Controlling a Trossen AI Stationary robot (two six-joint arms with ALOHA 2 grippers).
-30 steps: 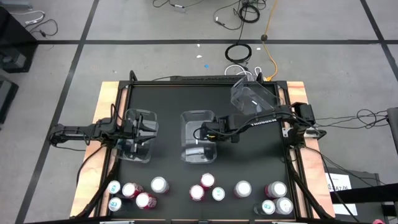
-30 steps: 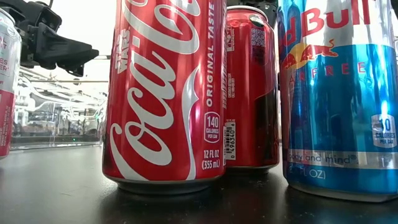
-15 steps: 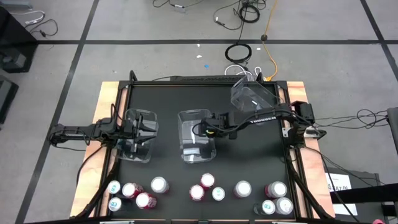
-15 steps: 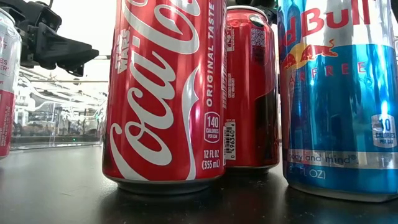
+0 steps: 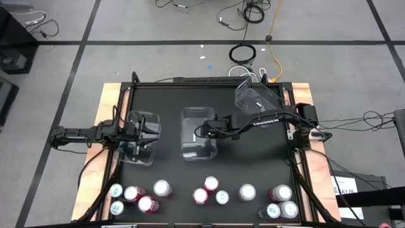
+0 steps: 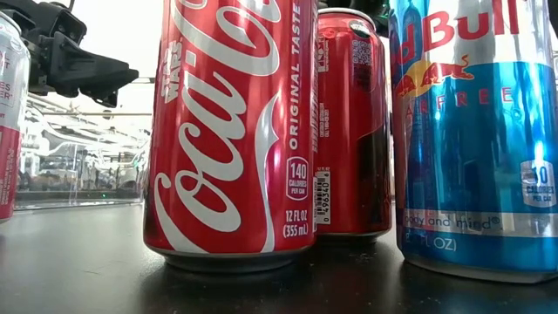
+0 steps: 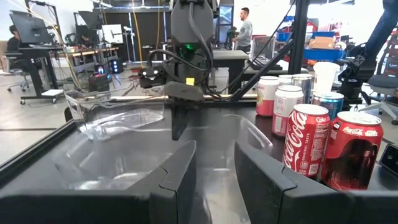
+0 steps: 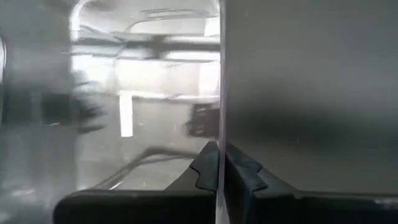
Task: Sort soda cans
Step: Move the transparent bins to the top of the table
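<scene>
the black table (image 5: 171, 95) carries three clear plastic bins and a row of soda cans along its near edge

the right arm reaches in from the right side to the middle bin (image 5: 198, 132). the right gripper (image 5: 207, 132) is clamped on that bin's right-hand wall; in the right wrist view the thin clear wall (image 8: 220, 93) runs edge-on between the two fingers (image 8: 205, 165), which are pressed together on it

the left arm lies along the left side of the table. the left gripper (image 5: 134, 132) sits at the left bin (image 5: 140, 142), and in the left wrist view its fingers (image 7: 180, 177) stand apart over the bin, with no wall between them

the third bin (image 5: 258, 98) lies tilted at the far right corner of the table, apart from both grippers

the soda cans (image 5: 209, 190) stand upright in a loose row near the front edge, well apart from all bins: a cluster at the left, a few in the middle, a cluster at the right. none is inside a bin or held. the low view shows a red cola can (image 6: 231, 131) closest, a second red can (image 6: 353, 122) behind it and a blue can (image 6: 475, 131) beside them
</scene>
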